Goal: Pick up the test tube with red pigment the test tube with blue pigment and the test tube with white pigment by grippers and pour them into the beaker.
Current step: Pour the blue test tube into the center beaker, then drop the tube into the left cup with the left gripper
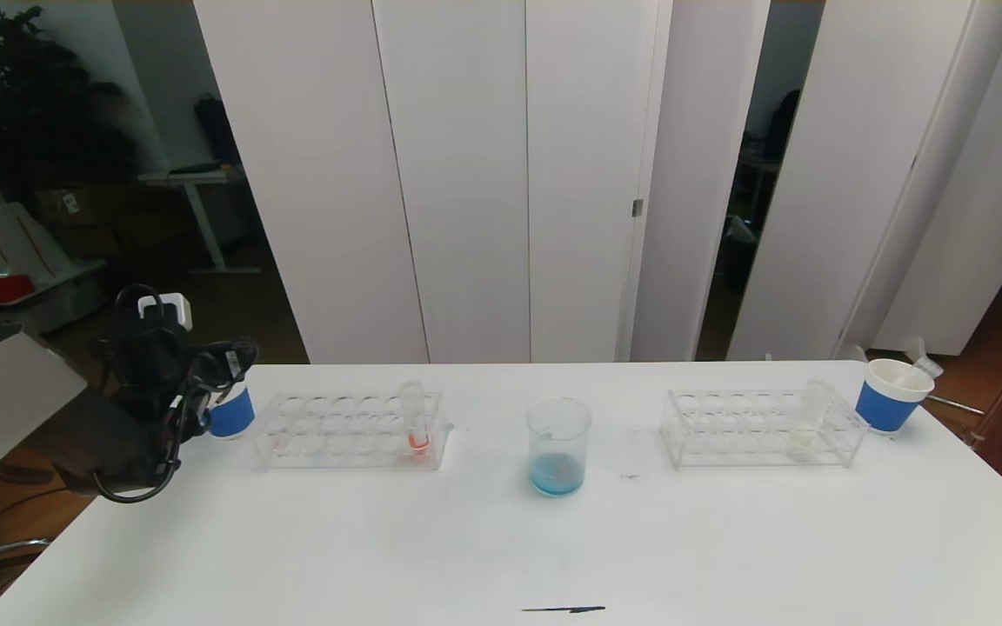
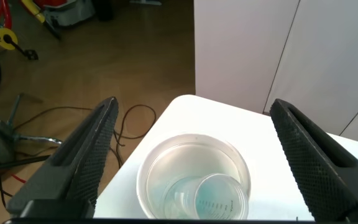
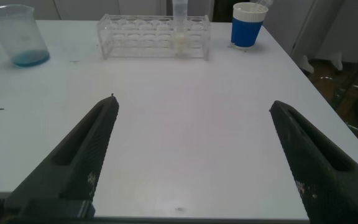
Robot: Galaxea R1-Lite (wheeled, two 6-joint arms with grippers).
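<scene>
The beaker stands mid-table with blue liquid in its bottom; it also shows in the right wrist view. My left gripper is open, just above a blue-banded paper cup at the table's left back corner. In the cup lies a clear, blue-tinted test tube. The red-pigment tube stands in the left rack. The white-pigment tube stands in the right rack, as the right wrist view also shows. My right gripper is open and empty over bare table near the front.
A second blue-banded cup with a clear item sticking out stands at the back right, beside the right rack. The left cup sits close to the table's left edge. A thin dark mark lies near the front edge.
</scene>
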